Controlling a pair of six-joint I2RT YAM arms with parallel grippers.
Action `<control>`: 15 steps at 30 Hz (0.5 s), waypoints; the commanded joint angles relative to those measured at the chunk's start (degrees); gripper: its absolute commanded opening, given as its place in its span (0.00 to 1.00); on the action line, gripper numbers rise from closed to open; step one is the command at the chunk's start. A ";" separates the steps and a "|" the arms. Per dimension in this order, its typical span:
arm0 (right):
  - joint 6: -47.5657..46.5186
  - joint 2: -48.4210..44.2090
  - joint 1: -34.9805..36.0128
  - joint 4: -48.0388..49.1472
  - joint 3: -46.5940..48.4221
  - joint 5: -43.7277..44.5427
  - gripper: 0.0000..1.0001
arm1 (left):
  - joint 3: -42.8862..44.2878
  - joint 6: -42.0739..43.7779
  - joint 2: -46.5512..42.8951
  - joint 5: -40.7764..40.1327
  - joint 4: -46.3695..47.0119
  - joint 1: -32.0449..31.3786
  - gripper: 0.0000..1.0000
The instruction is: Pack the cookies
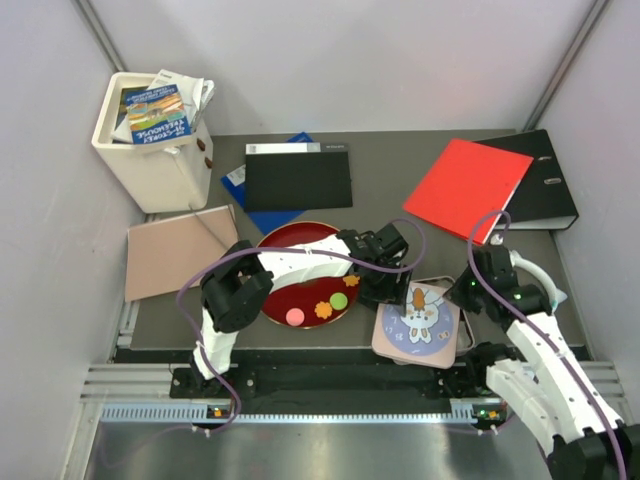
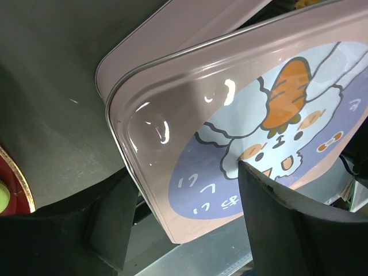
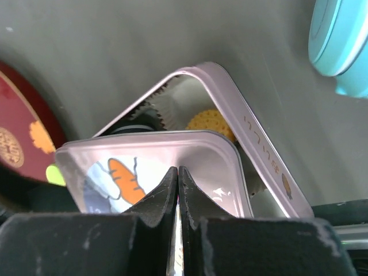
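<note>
We keep right end effector (image 3: pixel 177 190) clenched on lid (image 3: pixel 155 167), left end effector (image 2: pixel 190 224) spread astride lid, seat it squarely over tin (image 3: pixel 253 144) near counter's front edge.

On the red plate (image 1: pixel 290 245) lie four cookies: one pink (image 1: pixel 295 316), one green (image 1: pixel 339 299) and two orange (image 1: pixel 323 309), the second (image 1: pixel 351 281) nearer the arm. One pink tin (image 1: pixel 452 340) sits beside it with one rabbit lid (image 1: pixel 418 322) over it, and the right wrist view shows one more cookie (image 3: pixel 210 122) inside beside one paper cup (image 3: pixel 172 109). Farther back are one white bin (image 1: pixel 150 160) of booklets, one tan board (image 1: pixel 175 250), one black folder (image 1: pixel 298 180), one blue folder (image 1: pixel 240 195), one red folder (image 1: pixel 465 187) and one black binder (image 1: pixel 550 185); one teal round thing (image 3: pixel 339 40) shows in the right wrist view.
</note>
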 commanded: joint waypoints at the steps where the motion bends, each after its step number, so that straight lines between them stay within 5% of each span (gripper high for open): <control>1: 3.76 1.03 0.58 1.56 -1.94 -1.17 0.00 | 2.75 -0.18 -0.55 -0.67 1.27 0.20 0.73; 15: 7.37 3.23 0.50 2.09 -3.53 2.34 0.00 | 4.68 3.25 -5.47 -6.11 -4.35 1.25 0.74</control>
